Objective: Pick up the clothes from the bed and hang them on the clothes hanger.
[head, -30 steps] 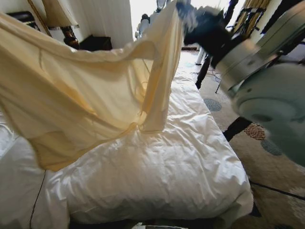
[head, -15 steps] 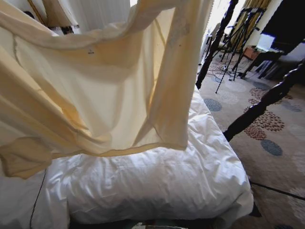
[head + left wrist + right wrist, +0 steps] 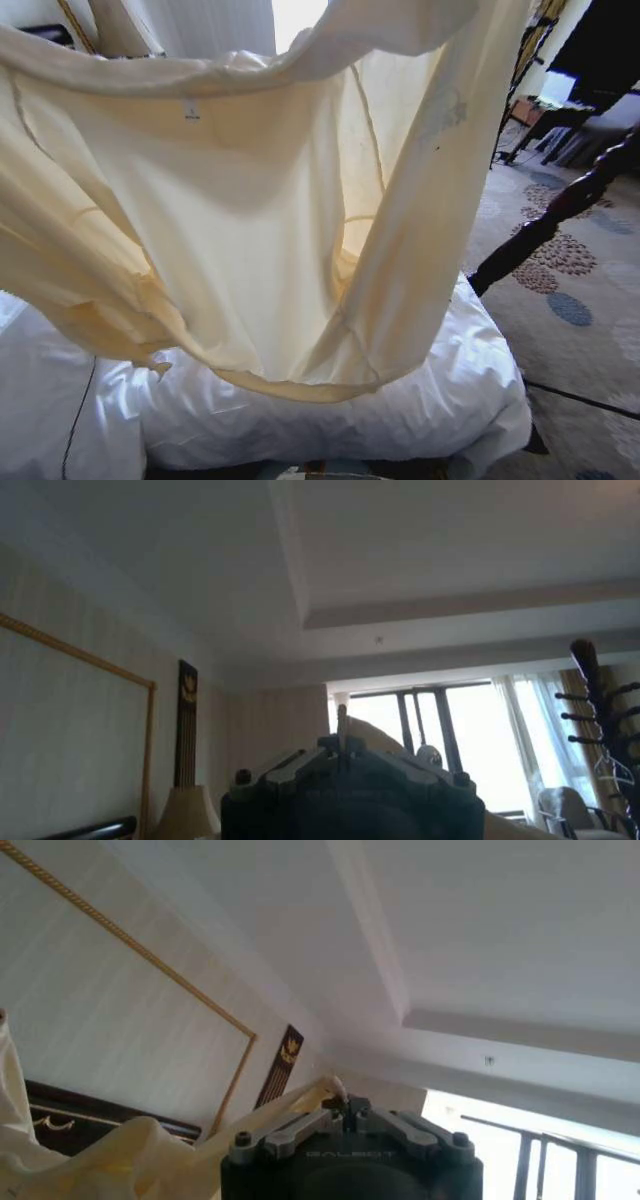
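Bed [image 3: 400, 400]: white duvet, dark post at its right edge. Clothes [image 3: 250, 230] raised clear above the bed, spread wide like a sheet, lower hem hanging just over the duvet, small label near the collar. Right gripper [image 3: 347, 1104]: fingers pressed together, pinching a fold of the clothes. Left gripper [image 3: 342, 721]: fingers pressed together on cream cloth, pointing towards the ceiling.

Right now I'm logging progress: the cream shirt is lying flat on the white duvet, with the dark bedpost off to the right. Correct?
Not quite. In the head view the cream shirt is held up in the air, hanging spread above the white duvet, not lying flat on it. The dark bedpost is indeed off to the right.
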Robot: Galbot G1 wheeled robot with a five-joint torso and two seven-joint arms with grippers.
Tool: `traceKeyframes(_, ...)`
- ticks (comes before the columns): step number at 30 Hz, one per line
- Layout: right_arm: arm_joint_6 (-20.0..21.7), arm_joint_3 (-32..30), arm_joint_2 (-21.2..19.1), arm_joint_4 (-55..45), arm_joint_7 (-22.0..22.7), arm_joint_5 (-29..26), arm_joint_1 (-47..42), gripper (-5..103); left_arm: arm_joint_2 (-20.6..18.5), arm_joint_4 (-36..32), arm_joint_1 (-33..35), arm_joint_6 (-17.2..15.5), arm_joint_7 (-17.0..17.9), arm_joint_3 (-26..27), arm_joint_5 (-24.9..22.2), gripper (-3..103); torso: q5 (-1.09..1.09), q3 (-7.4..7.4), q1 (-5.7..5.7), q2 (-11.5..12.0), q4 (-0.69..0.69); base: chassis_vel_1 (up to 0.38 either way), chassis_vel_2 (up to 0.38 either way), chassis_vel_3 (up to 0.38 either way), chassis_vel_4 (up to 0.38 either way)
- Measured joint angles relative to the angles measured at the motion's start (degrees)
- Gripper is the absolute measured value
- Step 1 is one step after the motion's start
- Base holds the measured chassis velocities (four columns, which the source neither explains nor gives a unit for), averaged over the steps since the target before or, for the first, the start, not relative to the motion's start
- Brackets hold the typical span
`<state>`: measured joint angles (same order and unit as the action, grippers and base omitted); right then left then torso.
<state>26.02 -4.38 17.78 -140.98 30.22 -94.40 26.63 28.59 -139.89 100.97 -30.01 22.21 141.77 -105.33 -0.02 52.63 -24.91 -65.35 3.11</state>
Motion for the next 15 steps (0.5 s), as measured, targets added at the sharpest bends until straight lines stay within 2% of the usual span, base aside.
traceKeyframes(6,0.0,0.3,-0.6,0.4,-0.2,-1.5,2.5,0,-0.3,1.1,3.3,-0.1,-0.5,3.8,-0.8,1,0.00,0.00,0.00,0.0,0.00,0.000,0.000,0.000,0.000)
traceKeyframes(15,0.4,-1.1,-4.9,2.5,-1.7,0.3,-1.0,0,1.0,5.4,5.3,1.1,-2.5,2.9,5.1,1,0.01,0.00,0.00,0.0,0.01,0.000,0.000,0.000,0.000)
